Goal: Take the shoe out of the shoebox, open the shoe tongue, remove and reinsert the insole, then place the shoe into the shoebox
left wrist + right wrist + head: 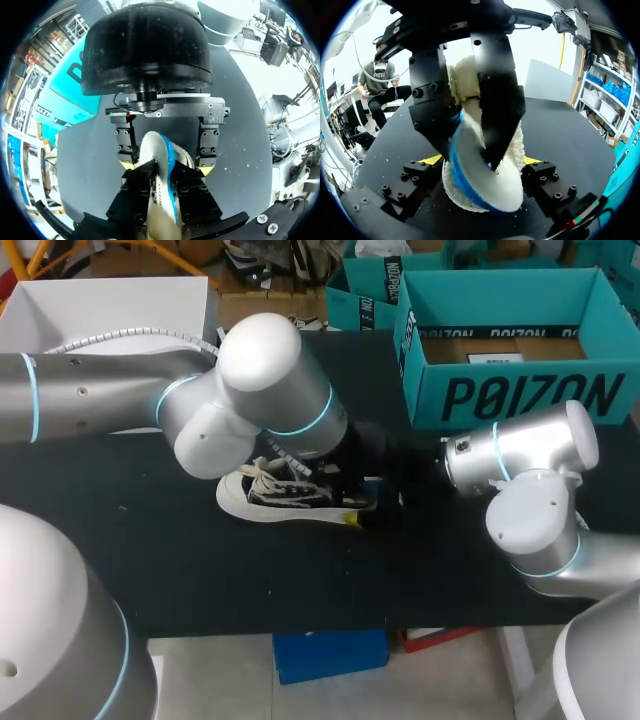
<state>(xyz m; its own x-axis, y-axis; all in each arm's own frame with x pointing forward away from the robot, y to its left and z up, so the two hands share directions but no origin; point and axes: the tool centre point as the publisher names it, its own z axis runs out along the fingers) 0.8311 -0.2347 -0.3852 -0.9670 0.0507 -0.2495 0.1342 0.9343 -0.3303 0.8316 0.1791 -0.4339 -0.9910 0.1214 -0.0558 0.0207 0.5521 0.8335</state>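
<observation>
The teal cardboard shoebox (520, 395) stands open, apart from both claws. It holds only its bare brown floor and a white slip (492, 358). The shoe (290, 495) is not in it. The shoe is a black canvas sneaker with a white rubber sole and loose white laces, and it lies on its sole on the black table (150, 540), its heel between our right gripper's fingers.

Our left gripper (165, 175) is clamped on the insole (490, 190), with a black finger pressing each face. The insole is a curved oval with a fleecy cream top and a bright blue edge, and it hangs on edge out ahead of that claw.

Our right gripper (482, 161) faces it with fingers spread wide. The insole's lower end sits between its yellow tips, and the tips grip the shoe's heel from both sides.
</observation>
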